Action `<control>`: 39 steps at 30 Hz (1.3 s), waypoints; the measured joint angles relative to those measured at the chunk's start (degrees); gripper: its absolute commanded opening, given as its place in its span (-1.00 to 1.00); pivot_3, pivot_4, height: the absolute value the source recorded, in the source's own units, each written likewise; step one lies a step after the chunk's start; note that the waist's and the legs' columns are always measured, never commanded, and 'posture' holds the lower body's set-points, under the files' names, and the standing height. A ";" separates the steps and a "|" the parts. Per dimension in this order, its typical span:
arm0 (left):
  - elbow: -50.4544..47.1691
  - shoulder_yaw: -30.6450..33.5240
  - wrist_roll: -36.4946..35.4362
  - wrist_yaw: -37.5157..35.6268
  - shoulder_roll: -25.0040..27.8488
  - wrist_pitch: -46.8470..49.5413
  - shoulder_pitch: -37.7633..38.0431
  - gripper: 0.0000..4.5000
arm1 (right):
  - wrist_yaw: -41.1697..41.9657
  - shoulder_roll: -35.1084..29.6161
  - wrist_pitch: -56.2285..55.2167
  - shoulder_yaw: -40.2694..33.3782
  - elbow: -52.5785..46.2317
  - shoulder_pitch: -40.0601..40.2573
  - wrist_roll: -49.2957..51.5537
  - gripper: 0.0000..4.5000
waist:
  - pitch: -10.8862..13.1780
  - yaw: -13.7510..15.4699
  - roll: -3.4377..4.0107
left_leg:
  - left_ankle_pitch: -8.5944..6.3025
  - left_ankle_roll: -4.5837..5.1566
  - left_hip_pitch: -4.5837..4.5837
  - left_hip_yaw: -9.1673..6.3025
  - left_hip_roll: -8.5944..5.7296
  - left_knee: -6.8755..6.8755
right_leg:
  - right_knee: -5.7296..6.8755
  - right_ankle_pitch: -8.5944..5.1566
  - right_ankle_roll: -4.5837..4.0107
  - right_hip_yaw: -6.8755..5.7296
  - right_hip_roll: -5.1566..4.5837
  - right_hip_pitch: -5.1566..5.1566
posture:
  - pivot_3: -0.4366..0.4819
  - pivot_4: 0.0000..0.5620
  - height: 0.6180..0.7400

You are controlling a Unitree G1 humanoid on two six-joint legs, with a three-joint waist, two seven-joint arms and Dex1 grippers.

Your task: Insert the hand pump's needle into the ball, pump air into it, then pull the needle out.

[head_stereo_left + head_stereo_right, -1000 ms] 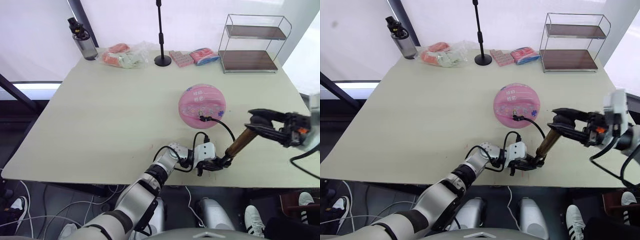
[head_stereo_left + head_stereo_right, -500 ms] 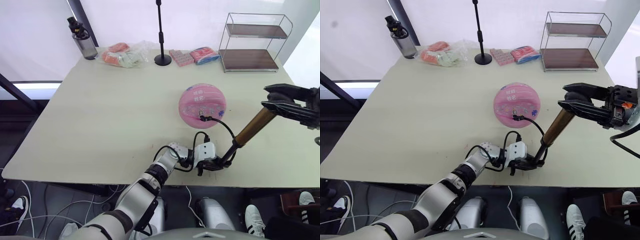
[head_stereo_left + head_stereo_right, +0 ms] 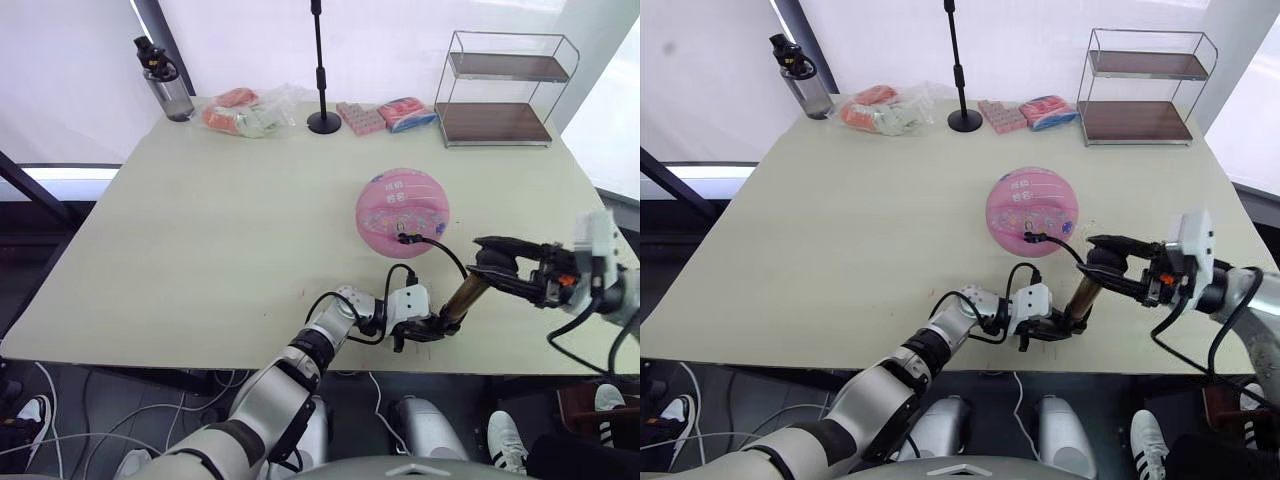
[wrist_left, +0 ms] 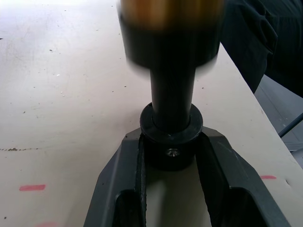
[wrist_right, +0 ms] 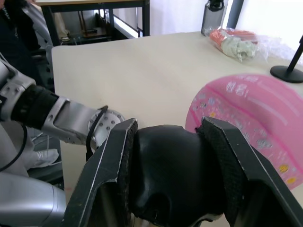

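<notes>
The pink ball (image 3: 402, 208) rests on the table right of centre. A black fitting (image 3: 404, 238) sits against its near side; the needle itself is hidden. From there a thin black hose (image 3: 447, 252) loops down to the hand pump (image 3: 459, 298), which leans near the front edge. My left gripper (image 3: 425, 329) is shut on the pump's black bottom cap (image 4: 171, 142). My right gripper (image 3: 487, 263) is shut on the black T-handle (image 5: 170, 172), low over the bronze cylinder, with the ball (image 5: 255, 118) just beyond it.
A wire shelf rack (image 3: 505, 85) stands at the back right. A black stand (image 3: 322, 70), pink packets (image 3: 388, 113), bagged items (image 3: 245, 112) and a water bottle (image 3: 165, 85) line the back edge. The pump's base sits close to the table's front edge (image 3: 300, 365).
My right gripper first drew the T-handle up and away to the right, then pushed it back down towards the pump's base. The left gripper and ball stayed put.
</notes>
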 measured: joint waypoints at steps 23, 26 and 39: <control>-0.42 0.18 -0.13 -0.26 -0.24 -0.01 0.04 -0.56 | -1.56 -9.70 13.87 -7.87 -2.59 -8.63 13.91 -0.23 | 0.29 0.08 0.45 | 0.00 0.00 -0.12 0.00 -0.08 0.01 | -0.01 0.00 -0.01 0.01 -0.08 -0.07 | -0.05 -0.47 0.86; -0.43 0.19 -0.13 -0.27 -0.24 -0.01 0.04 -0.56 | -3.00 -13.29 19.03 -12.05 -2.68 -12.61 20.20 -0.23 | 0.31 0.09 0.42 | 0.00 0.00 -0.14 -0.01 -0.07 0.01 | -0.01 -0.01 -0.02 0.00 -0.08 -0.07 | -0.05 -0.47 0.86; -0.61 0.17 -0.13 -0.33 -0.33 -0.03 0.05 -0.56 | -6.04 -18.42 27.30 -15.62 -2.44 -18.22 27.31 -0.23 | 0.38 0.16 0.45 | 0.00 0.00 -0.23 0.03 -0.08 0.01 | -0.03 0.00 -0.01 0.03 -0.11 -0.17 | -0.05 -0.47 0.86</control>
